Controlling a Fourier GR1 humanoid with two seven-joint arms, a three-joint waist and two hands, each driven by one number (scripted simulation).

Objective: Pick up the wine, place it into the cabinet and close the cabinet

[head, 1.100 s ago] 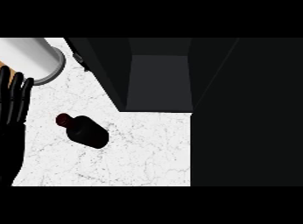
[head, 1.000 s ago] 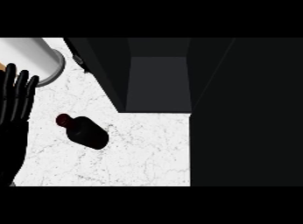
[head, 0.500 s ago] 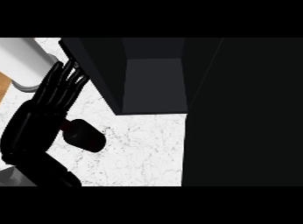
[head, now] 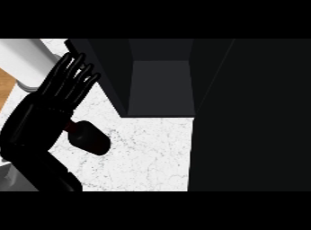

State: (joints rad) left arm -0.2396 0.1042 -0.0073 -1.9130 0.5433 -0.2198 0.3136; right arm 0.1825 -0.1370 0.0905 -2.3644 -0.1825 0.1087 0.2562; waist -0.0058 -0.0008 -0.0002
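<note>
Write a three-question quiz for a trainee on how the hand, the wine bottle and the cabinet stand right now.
1. True or false: the left hand has its fingers curled round the wine bottle.
2. Multiple choice: the wine bottle is A) inside the cabinet; B) on the white counter, outside the cabinet; C) in a sink.
3. Fill in: the cabinet is ___ (open or shut).

Key: 1 false, since the fingers are straight and point up the view, with the palm over the bottle's neck end; 2 B; 3 open, as its inside shows.
</note>
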